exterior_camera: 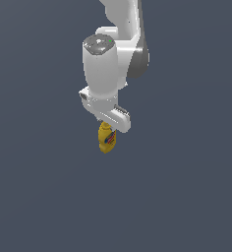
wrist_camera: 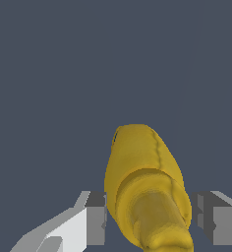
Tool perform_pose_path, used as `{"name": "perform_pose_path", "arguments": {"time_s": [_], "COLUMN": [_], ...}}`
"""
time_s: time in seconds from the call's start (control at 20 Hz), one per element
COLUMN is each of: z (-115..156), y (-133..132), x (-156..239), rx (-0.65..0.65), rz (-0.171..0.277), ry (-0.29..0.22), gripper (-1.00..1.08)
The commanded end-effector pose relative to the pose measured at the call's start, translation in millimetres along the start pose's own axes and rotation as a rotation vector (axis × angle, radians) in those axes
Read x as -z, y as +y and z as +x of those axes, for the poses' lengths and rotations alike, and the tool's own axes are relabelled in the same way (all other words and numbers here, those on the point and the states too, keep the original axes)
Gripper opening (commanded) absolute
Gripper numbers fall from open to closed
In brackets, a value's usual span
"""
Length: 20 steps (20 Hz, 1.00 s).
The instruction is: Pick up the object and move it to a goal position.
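Note:
The small yellow squeeze bottle (exterior_camera: 106, 140) with a red-blue-white label sits right under my white hand, nozzle cap up between the fingers. My gripper (exterior_camera: 108, 129) comes down on it from above. In the wrist view the bottle (wrist_camera: 142, 162) fills the gap of my gripper (wrist_camera: 150, 221). One grey finger pad (wrist_camera: 96, 219) and the other (wrist_camera: 205, 219) press against its two sides near the neck and cap. The gripper is shut on the bottle. The fingertips are hidden in the exterior view. I cannot tell how high the bottle is above the ground.
A plain dark grey-blue ground (exterior_camera: 187, 197) fills both views. The white arm (exterior_camera: 113, 54) rises above the hand toward the top of the exterior view. No other object and no goal marker shows.

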<state>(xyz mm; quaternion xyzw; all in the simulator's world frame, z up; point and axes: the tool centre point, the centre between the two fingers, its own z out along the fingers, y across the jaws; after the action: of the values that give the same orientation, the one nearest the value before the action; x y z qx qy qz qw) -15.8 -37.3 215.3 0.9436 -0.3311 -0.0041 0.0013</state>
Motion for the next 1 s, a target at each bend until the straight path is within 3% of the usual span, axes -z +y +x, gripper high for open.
{"name": "perform_pose_path", "arguments": {"time_s": [0.0, 0.95], "z": [5, 40], "y": [-3, -21], "x": [23, 180], "rx": [0.0, 0.0], "rz": [0.005, 0.005], "ry": [0.007, 0.007], "gripper": [-1.0, -1.0]}}
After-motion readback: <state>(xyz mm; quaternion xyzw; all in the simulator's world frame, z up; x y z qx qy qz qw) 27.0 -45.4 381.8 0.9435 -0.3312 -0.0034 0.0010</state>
